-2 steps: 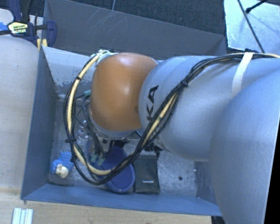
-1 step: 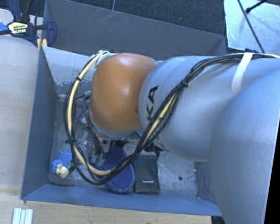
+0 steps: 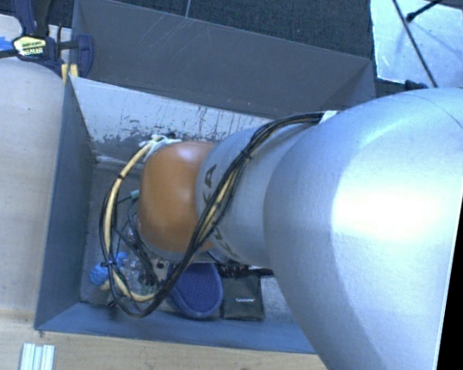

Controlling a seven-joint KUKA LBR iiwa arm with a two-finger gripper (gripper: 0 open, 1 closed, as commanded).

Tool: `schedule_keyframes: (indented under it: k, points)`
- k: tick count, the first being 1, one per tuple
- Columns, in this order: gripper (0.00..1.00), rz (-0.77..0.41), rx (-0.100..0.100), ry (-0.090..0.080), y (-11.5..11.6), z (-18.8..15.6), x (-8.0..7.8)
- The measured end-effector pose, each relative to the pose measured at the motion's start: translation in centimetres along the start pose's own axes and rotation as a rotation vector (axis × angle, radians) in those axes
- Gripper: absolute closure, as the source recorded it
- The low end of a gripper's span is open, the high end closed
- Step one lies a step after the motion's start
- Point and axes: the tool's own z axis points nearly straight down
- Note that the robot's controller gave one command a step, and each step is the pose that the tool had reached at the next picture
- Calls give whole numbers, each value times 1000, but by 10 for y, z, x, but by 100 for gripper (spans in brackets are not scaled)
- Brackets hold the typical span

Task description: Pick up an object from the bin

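Orange wrist cover (image 3: 169,192) sits low inside the grey bin (image 3: 68,224). The gripper (image 3: 137,274) is under the cover's near end, and I cannot tell whether it is wide or narrow. A dark blue oval object (image 3: 197,292) lies just right of that end, touching a dark flat box (image 3: 241,299).

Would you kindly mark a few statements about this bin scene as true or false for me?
1. The silver robot arm enters the grey metal bin from the view's right. True.
2. The rounded orange wrist cover hangs outside the bin. False: it is inside, above the floor.
3. A dark blue rounded object lies near the bin wall at the view's bottom. True.
4. A dark flat rectangular object lies against the far wall. False: it lies beside the blue object, to its right in the view.
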Motion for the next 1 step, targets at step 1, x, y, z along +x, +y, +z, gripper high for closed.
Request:
schedule_keyframes:
  k: [1]
  points:
    - [100, 2, -5, -6, 1, -4, -1]
